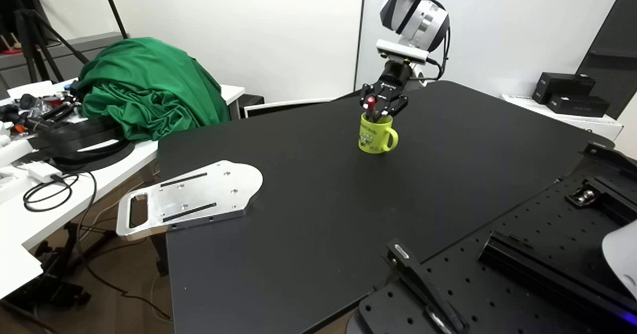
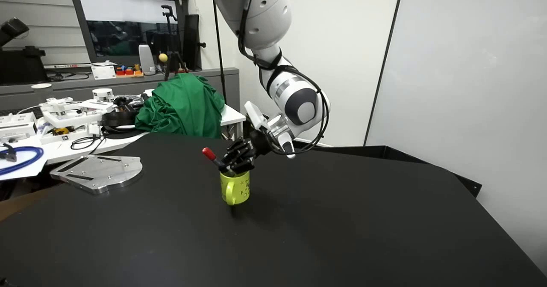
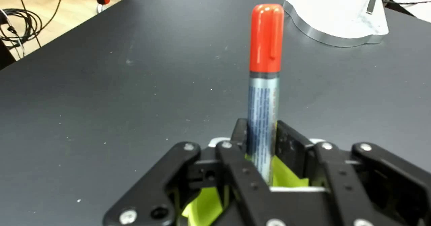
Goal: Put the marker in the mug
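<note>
Red-topped, likely light, hard and slippery, the marker point(image 3: 264, 98) is wisely being pinched on its body by the tool point(image 3: 262, 136).

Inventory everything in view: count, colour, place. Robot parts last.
table: 1, black, mid-scene in both exterior views
mug: 1, lime, upright on the table
marker: 1, red cap, silvery body, tilted at the mug's mouth, lower end hidden
plate: 1, silver metal, at the table's edge
side table: 1, white, beside the black table
cloth: 1, green, heaped on the side table
clutter: too much to count, mixed colours, beside the cloth
tripod: at least 1, black, behind the cloth
boxes: at least 2, black, far right in an exterior view
arm: 1, white and grey, above the table
jaws: 1 pair, black, closed on the marker
</note>
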{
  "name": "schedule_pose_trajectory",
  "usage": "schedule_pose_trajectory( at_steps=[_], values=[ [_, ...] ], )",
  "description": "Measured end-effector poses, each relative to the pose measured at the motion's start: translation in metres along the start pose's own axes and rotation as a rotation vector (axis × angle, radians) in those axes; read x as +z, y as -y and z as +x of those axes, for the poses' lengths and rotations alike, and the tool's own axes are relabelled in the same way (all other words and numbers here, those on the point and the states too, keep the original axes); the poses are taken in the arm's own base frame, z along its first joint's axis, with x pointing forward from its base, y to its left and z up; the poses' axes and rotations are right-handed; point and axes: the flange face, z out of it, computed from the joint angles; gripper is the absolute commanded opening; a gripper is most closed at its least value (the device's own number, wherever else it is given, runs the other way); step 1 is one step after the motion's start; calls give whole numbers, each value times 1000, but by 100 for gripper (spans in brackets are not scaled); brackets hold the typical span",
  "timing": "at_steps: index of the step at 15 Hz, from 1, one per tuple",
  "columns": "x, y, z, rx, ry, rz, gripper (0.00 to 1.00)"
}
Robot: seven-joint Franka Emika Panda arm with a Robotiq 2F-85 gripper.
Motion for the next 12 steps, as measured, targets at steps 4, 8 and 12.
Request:
schedule_pose_trajectory(
  at_steps=[4, 8, 12],
  values=[
    [3, -9, 9, 22, 17, 16, 56],
    [-8, -3, 5, 7, 12, 29, 84],
    [-31, 11, -11, -30, -7, 41, 100]
  ],
)
